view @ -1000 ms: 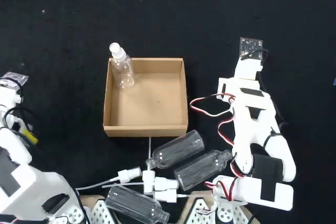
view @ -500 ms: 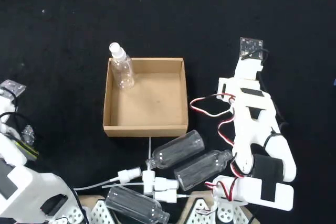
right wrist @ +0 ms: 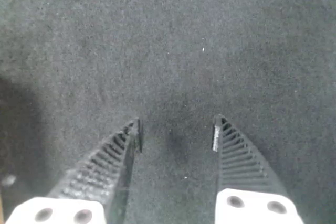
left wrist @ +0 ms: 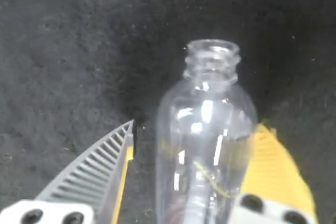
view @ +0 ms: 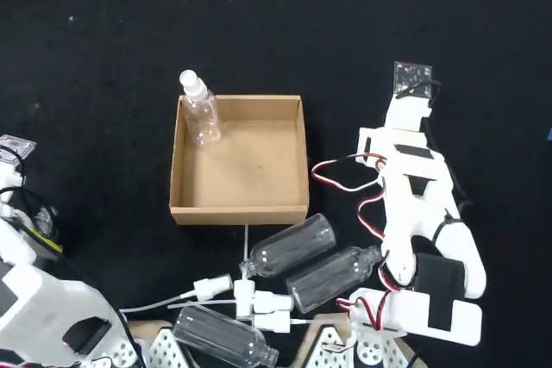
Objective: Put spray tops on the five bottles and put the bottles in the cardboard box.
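Note:
An uncapped clear bottle (left wrist: 205, 129) lies between the fingers of my left gripper (left wrist: 197, 125). It rests against the yellow finger (left wrist: 273, 166), and a gap shows between it and the grey finger (left wrist: 105, 171). The high view places this bottle (view: 43, 217) at the table's left edge. One bottle with a spray top (view: 200, 114) stands in the far left corner of the cardboard box (view: 240, 210). Three uncapped bottles (view: 289, 246) (view: 332, 277) (view: 224, 338) lie in front of the box beside several loose spray tops (view: 259, 299). My right gripper (right wrist: 176, 124) is open above bare black mat.
The right arm's white body (view: 418, 213) with red and white wires (view: 345, 178) stretches along the right of the box, close to the lying bottles. Black mat (view: 345, 32) covers the table beyond the box.
The left arm has shifted slightly toward the near side at the table's left edge, and the uncapped bottle by its fingers has come into sight. The right arm has not moved.

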`<state>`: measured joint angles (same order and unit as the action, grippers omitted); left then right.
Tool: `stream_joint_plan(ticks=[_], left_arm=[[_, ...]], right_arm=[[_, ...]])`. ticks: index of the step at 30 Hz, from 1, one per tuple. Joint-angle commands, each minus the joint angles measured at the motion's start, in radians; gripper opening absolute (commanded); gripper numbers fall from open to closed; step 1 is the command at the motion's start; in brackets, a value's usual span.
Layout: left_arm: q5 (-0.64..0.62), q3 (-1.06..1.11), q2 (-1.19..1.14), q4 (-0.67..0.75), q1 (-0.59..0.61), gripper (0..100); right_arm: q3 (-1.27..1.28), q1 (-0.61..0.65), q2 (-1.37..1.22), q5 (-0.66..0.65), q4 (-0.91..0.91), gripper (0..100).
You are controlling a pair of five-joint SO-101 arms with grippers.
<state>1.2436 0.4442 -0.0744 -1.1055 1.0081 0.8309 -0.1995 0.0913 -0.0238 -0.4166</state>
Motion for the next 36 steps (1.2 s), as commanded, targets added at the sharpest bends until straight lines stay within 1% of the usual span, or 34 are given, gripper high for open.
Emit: stream_joint_plan(ticks=[1,7,13,15,16,18,19,20,22,23,24,27,30,32,36], left_arm=[[-0.038,-0.041,0.031,0.005,-0.053,26],[-0.035,-0.024,0.038,0.008,-0.059,25],[-0.029,-0.013,0.023,0.006,-0.033,25],[-0.029,-0.013,0.026,0.006,-0.030,20],[-0.031,-0.013,0.026,0.006,-0.030,15],[-0.038,-0.018,0.028,0.005,-0.035,2],[-0.040,-0.019,0.028,0.005,-0.036,3],[-0.040,-0.022,0.028,-0.006,-0.036,6],[-0.041,-0.036,0.028,-0.052,-0.039,4],[-0.055,-0.050,0.028,-0.083,-0.047,2],[-0.087,-0.071,0.028,-0.114,-0.054,3],[-0.216,-0.157,0.037,-0.190,-0.082,3],[-0.315,-0.194,0.109,-0.207,-0.116,3],[-0.359,-0.176,0.186,-0.213,-0.151,3],[-0.479,-0.025,0.388,-0.203,-0.232,3]], right_arm=[[-0.044,-0.003,0.005,-0.002,0.009,19.4],[-0.044,-0.003,0.005,-0.002,0.009,19.4],[-0.044,-0.003,0.005,-0.002,0.009,19.4],[-0.045,-0.003,0.005,-0.002,0.009,19.4],[-0.045,-0.003,0.005,-0.002,0.009,19.4],[-0.045,-0.003,0.005,-0.002,0.009,19.4],[-0.045,-0.003,0.005,-0.002,0.008,19.4],[-0.045,-0.003,0.005,-0.002,0.006,19.4],[-0.045,-0.003,0.005,-0.002,0.006,19.4],[-0.045,-0.003,0.005,-0.002,0.008,19.4],[-0.045,-0.003,0.005,-0.002,0.009,19.4],[-0.047,-0.003,0.005,-0.002,0.011,19.4],[-0.047,-0.003,0.005,-0.002,0.011,19.4],[-0.045,-0.003,0.005,-0.002,0.011,19.4],[-0.045,-0.003,0.007,0.000,0.009,19.4]])
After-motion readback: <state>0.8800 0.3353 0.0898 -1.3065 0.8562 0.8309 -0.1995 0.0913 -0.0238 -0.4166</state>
